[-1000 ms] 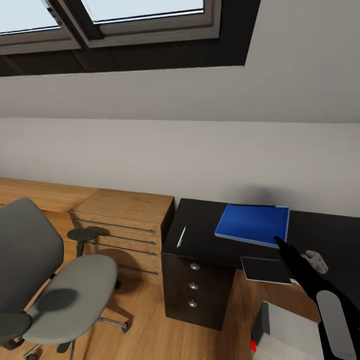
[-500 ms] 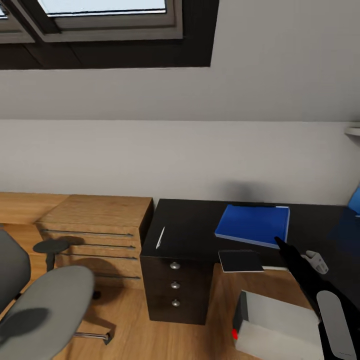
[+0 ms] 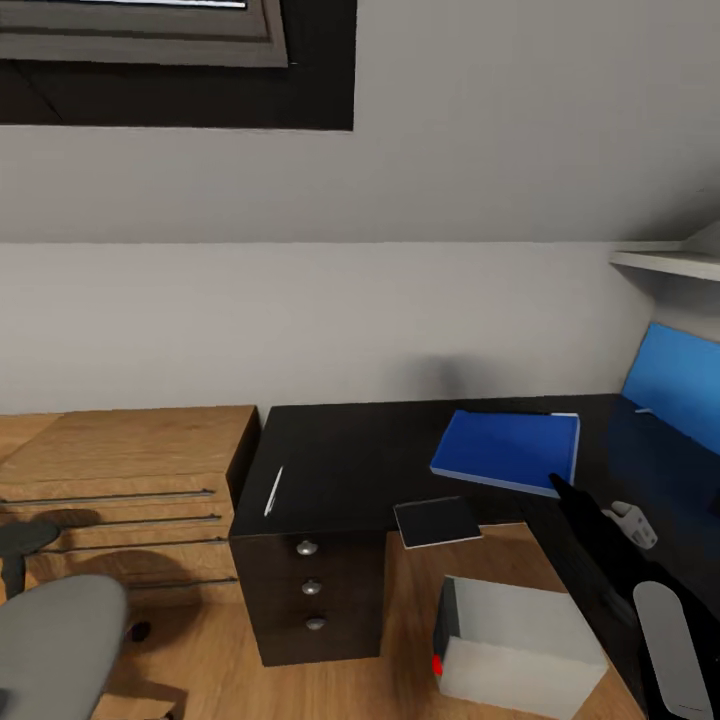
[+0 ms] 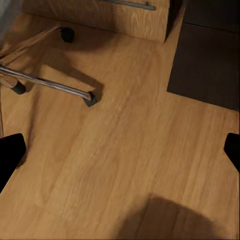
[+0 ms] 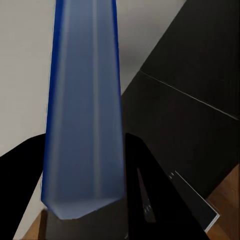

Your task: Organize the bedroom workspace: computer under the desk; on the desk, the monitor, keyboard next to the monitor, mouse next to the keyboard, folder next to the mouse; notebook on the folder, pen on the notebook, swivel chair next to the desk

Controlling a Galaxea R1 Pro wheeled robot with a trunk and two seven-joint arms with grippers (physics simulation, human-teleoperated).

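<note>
Folder [image 3: 508, 448] stayed clamped between the right gripper's [image 5: 82, 200] jaws as the head swung toward the desk [image 3: 350, 465], left gripper [image 4: 120, 150] spread empty.

Near the left edge of the glossy black desk [image 3: 350, 450], atop the black three-drawer cabinet [image 3: 310, 590]: slim white pen [image 3: 273, 492]. At the front edge, right of the cabinet and overhanging: thin dark notebook [image 3: 436, 521]. Above the desk's right part, toward the back edge, in the right hand [image 3: 560, 490]: flat blue rectangular folder [image 3: 508, 447]. Along the right edge: upright blue panel [image 3: 675, 385]. On the floor below the notebook: light grey tower computer [image 3: 520, 650]. Left of the cabinet: light-wood drawer unit [image 3: 120, 470], with the grey padded swivel chair [image 3: 50, 650] before it.
</note>
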